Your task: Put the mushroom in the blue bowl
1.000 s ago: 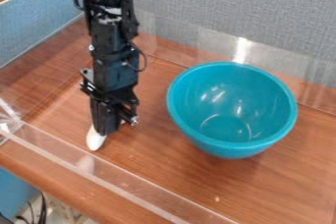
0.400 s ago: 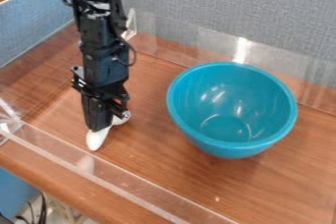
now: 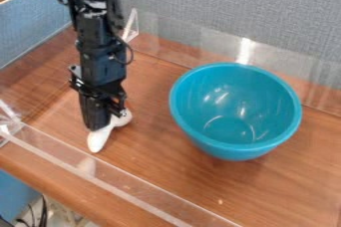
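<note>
The mushroom lies on the wooden table at the front left. It is cream-white and shows below the fingertips and to the right of them, and the rest is hidden behind them. My gripper points straight down right over it with its fingers together, shut. I cannot tell whether the tips touch the mushroom. The blue bowl stands upright and empty to the right, about a hand's width from the gripper.
A clear plastic wall runs along the table's front edge, and another runs along the back. A cardboard box sits at the far left behind the arm.
The arm has shifted a little to the left and now stands more directly over the mushroom. The mushroom and the bowl have stayed put.
</note>
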Motion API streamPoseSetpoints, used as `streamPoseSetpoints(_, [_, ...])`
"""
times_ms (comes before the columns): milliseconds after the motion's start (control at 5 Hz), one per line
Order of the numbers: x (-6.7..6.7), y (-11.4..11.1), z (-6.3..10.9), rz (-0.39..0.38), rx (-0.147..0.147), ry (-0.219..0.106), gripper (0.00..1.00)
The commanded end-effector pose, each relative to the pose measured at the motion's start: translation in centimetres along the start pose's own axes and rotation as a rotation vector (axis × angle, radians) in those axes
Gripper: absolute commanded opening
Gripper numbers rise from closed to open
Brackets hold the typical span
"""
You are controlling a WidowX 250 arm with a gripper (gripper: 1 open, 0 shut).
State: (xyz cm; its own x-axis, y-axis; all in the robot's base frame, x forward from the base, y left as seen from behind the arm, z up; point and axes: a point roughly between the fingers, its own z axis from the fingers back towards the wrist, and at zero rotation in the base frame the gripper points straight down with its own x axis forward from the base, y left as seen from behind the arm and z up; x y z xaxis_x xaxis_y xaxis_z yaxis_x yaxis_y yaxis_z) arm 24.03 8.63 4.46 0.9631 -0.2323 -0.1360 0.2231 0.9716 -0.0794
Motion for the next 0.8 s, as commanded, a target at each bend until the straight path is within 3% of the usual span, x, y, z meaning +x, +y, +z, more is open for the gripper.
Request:
streamPoseSetpoints(0, [0.57,1.41,0.84,0.028,0.02,-0.045,0.0])
streamPoseSetpoints(600, [0.56,1.14,1.25,0.016,0.016,-0.047,0.0])
